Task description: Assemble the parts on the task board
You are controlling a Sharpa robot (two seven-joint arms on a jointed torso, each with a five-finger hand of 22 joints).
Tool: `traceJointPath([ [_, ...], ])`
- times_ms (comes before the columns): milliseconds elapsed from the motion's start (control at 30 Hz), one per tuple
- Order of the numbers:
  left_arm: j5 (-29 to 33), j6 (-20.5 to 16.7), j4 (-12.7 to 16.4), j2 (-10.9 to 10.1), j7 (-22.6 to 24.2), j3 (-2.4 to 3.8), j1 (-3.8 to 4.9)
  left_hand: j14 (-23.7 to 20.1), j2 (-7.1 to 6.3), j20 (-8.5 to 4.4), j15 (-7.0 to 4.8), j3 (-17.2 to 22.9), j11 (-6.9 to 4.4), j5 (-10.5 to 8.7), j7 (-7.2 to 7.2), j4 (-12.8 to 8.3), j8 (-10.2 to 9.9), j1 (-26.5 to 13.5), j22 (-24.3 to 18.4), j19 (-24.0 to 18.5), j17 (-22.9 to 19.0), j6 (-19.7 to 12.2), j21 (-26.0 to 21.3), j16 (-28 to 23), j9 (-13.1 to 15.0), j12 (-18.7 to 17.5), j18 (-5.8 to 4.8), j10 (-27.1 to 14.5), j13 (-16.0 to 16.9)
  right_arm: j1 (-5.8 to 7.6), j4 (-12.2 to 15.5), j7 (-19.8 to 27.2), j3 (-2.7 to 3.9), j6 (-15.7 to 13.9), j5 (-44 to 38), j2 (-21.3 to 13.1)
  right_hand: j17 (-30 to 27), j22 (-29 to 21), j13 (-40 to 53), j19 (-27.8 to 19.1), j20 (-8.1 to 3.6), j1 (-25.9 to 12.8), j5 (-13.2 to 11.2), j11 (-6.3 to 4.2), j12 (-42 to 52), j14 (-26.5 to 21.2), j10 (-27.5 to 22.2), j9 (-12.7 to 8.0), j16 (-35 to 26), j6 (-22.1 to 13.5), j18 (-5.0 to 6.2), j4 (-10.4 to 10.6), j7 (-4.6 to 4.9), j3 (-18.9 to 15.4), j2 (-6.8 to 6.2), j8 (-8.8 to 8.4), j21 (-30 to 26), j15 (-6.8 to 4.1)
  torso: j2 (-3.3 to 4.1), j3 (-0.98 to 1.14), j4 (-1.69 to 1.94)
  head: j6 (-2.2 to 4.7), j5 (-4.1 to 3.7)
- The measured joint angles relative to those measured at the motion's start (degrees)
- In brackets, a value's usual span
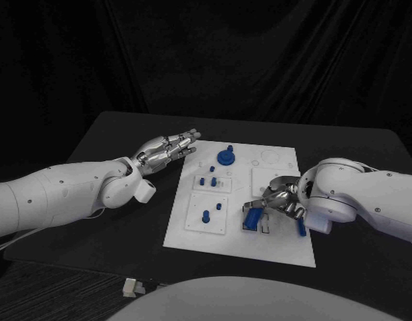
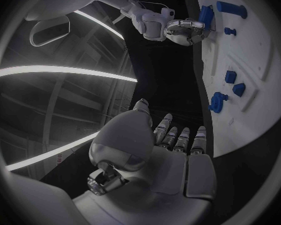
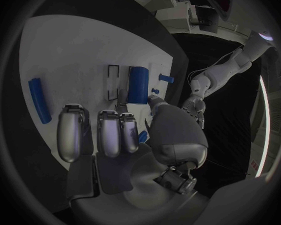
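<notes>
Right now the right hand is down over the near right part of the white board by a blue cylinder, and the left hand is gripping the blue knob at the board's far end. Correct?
Not quite. The left hand grips nothing: in the head view it lies open beside the task board's far left corner, apart from the blue knob. The right hand is down by the blue cylinder, as you said.

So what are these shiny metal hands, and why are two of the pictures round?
They belong to a robot. The square picture comes from a camera on its head, looking down at a black table. The round ones come from cameras on its wrists, behind each hand. On the table lies a white task board with small blue parts, like a knob. The left hand hovers open beside the board, holding nothing. The right hand reaches over a blue block; whether it holds it, I cannot tell.
</notes>
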Motion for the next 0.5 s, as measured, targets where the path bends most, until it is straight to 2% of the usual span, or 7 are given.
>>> traceJointPath([
  [200, 0.0, 0.2, 0.0, 0.1, 0.0, 0.0, -0.02, 0.0, 0.0, 0.22, 0.41, 0.2, 0.0, 0.23, 0.21, -0.2, 0.2, 0.0, 0.0, 0.2, 0.0, 0.2, 0.0, 0.0, 0.1, 0.0, 0.0, 0.0, 0.0, -0.05, 0.0, -0.1, 0.0, 0.1, -0.1, 0.1, 0.0, 0.0, 0.0, 0.0, 0.0, 0.9, -3.6, 0.0, 0.0, 0.0, 0.0, -0.5, 0.0, 0.0, -0.01, -0.9, 0.0, -1.3, -0.88, 0.28, 0.0, 0.0, 0.01, 0.0, -0.01, 0.0, -0.06],
  [400, 0.0, 0.3, -0.1, 0.1, 0.0, 0.0, -0.04, 0.0, 0.03, 0.21, 0.41, 0.4, 0.0, 0.51, 0.52, -0.4, 0.2, 0.5, 0.0, 0.2, 0.0, 0.5, 0.0, 0.0, 0.1, 0.0, 0.0, 0.0, 0.0, -0.08, -0.1, -0.1, 0.0, 0.4, -0.1, 0.2, 0.0, 0.0, 0.0, 0.0, 0.0, 1.7, -6.2, -0.01, 0.0, 0.0, 0.0, -0.8, 0.0, 0.0, 0.0, -1.8, 0.0, -2.3, -1.25, 0.5, 0.0, 0.0, 0.01, 0.01, 0.0, 0.0, -0.06],
  [500, 0.0, 0.4, -0.1, 0.1, 0.0, 0.0, -0.05, 0.0, 0.03, 0.21, 0.41, 0.6, 0.0, 0.71, 0.39, -0.6, 0.2, 0.5, 0.0, 0.2, 0.0, 0.7, 0.0, 0.0, 0.1, 0.0, 0.0, 0.0, 0.0, -0.09, -0.1, -0.1, 0.0, 0.7, -0.1, 0.3, 0.0, 0.0, 0.0, 0.0, 0.0, 1.7, -9.7, -0.01, 0.0, 0.2, 0.0, -1.0, 0.0, -0.8, 0.0, -1.9, 0.38, -3.7, -1.25, 0.5, -0.3, 0.17, 0.01, 0.0, 0.0, 0.0, -0.06],
])
